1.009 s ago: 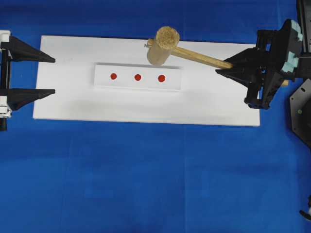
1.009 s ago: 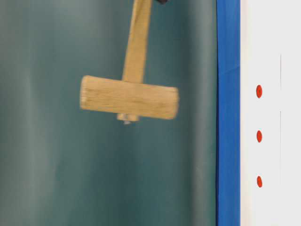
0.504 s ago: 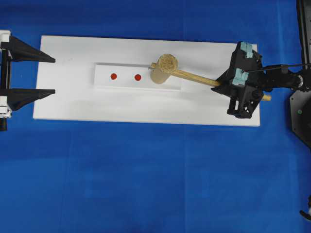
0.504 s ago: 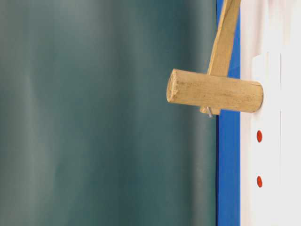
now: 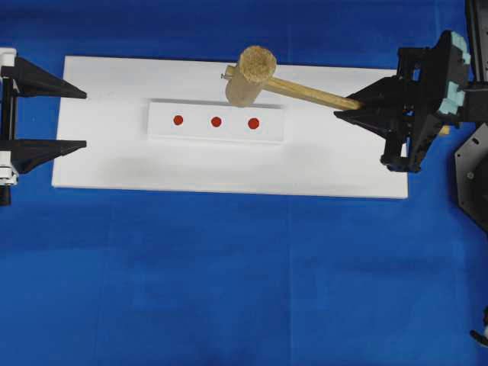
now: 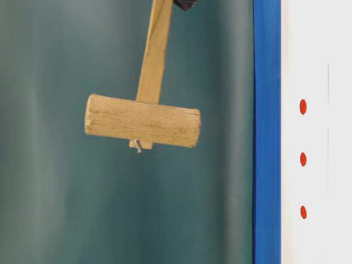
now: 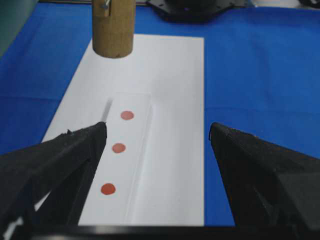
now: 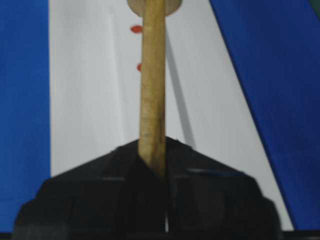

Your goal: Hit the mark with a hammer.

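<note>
- Right pincer [image 5: 352, 105] clamps the hammer [image 5: 259, 73] by its handle end; the handle runs toward the white board's [image 5: 99, 164] far edge, head raised above the marks [image 5: 253, 123].
- Left pincer [image 5: 80, 118] gapes wide, well apart.

Table covering: blue cloth [image 5: 229, 274], smooth, spread across the whole work surface.
Board: white rectangular panel [image 5: 107, 164] laid flat on the cloth.
Raised strip: narrow white plate [image 5: 271, 133] on the board.
Backdrop: dull green curtain [image 6: 66, 209] behind the table edge, faint vertical folds.
Light: even, soft shadows.
</note>
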Controlling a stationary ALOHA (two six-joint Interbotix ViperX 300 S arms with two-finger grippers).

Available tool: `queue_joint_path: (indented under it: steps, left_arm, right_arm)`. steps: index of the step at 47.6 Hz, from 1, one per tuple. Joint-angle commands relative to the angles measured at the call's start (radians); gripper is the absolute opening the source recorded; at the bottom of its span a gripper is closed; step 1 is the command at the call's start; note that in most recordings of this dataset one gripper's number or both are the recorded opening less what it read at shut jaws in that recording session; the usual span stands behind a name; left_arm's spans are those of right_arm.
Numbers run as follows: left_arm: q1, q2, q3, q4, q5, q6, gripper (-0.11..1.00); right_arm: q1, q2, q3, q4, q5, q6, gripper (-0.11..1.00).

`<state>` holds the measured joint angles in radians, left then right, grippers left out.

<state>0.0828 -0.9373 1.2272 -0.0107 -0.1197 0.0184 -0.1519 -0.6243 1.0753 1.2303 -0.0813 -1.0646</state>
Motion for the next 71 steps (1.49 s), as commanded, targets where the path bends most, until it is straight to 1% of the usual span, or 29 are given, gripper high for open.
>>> queue_joint_path:
  steps: [1,10,17,27,33,45,52,59,71]
  left_arm:
    - [0.002,0.005,-0.012,0.000,-0.005,-0.002,0.81]
    - [0.002,0.005,-0.012,0.000,-0.005,-0.002,0.81]
    - [0.002,0.028,-0.015,0.000,-0.032,-0.003,0.81]
    - [0.002,0.143,-0.028,0.000,-0.161,-0.005,0.81]
    - [0.000,0.225,-0.049,0.000,-0.201,-0.003,0.83]
    - [0.002,0.403,-0.138,0.000,-0.241,-0.002,0.84]
    - [-0.002,0.489,-0.196,0.000,-0.258,-0.003,0.89]
    - [-0.008,0.548,-0.249,0.000,-0.258,-0.003,0.93]
    - [-0.008,0.601,-0.296,0.000,-0.256,0.011,0.93]
  right_arm:
    - [0.015,0.008,-0.041,-0.005,0.002,-0.003,0.02]
    - [0.075,0.074,-0.089,-0.002,0.009,-0.003,0.02]
    - [0.097,0.140,-0.135,-0.005,0.011,-0.003,0.02]
    - [0.103,0.244,-0.207,-0.015,0.011,-0.005,0.02]
    - [0.104,0.298,-0.249,-0.020,0.012,-0.005,0.02]
    - [0.106,0.367,-0.313,-0.038,0.034,-0.005,0.02]
    - [0.106,0.385,-0.328,-0.049,0.034,-0.005,0.02]
    - [0.106,0.391,-0.336,-0.052,0.032,-0.005,0.02]
    - [0.106,0.393,-0.337,-0.052,0.032,-0.005,0.02]
